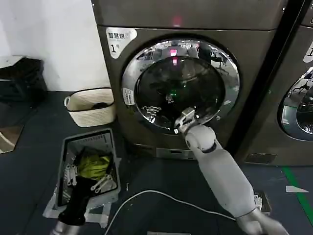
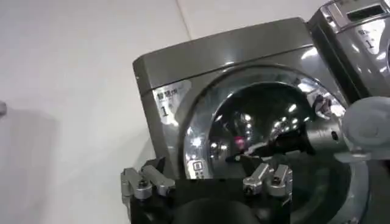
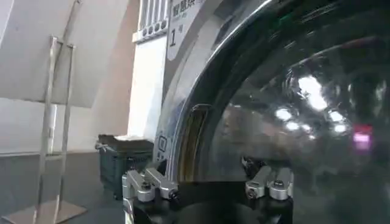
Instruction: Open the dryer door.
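The dryer door [image 1: 181, 85] is a round porthole with a wide chrome rim and dark glass, on the grey machine with the "1" sticker [image 1: 116, 41]. It sits flush against the machine's front. My right gripper [image 1: 185, 117] is up against the lower part of the door, near the glass's lower edge. In the right wrist view this gripper [image 3: 207, 182] is open, with the chrome rim [image 3: 195, 103] and dark glass [image 3: 292, 122] just ahead of it. My left gripper [image 2: 206, 181] is open and empty, hanging low over the grey crate [image 1: 64, 147], far from the door [image 2: 268, 122].
A white woven basket [image 1: 90, 105] stands to the left of the dryer. The grey crate holds yellow-green clothes [image 1: 94, 165]. A white cable [image 1: 161, 196] runs across the dark floor. A second machine [image 1: 298, 103] stands to the right. A metal stand [image 3: 55, 122] shows in the right wrist view.
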Robot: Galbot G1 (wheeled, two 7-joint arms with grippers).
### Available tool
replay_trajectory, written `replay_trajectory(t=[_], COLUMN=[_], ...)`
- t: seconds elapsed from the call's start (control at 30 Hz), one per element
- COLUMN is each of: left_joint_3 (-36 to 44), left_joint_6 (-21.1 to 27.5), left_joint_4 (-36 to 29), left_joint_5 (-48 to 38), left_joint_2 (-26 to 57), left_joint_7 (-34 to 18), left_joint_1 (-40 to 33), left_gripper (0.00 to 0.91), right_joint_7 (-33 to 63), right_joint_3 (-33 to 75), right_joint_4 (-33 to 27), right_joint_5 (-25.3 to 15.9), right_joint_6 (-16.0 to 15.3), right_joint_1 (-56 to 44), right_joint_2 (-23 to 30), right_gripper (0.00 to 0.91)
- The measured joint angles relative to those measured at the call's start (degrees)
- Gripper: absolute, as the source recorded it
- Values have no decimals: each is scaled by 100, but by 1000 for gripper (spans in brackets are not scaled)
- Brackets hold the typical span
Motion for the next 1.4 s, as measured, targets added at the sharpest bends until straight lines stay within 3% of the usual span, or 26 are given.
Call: replay_trajectory(t=[1.4], left_joint_3=[-70], left_joint_6=[-125], left_joint_4=[35], left_joint_5=[-7], left_joint_2=[-22], left_joint_7=[2], left_joint_1=[130], left_gripper=[907], right_joint_7=[-265], right_joint_3=[-288], right_joint_4=[-934], right_joint_5=[-46], right_joint_6=[20], right_joint_1=[487], right_joint_2=[626], right_gripper=[907])
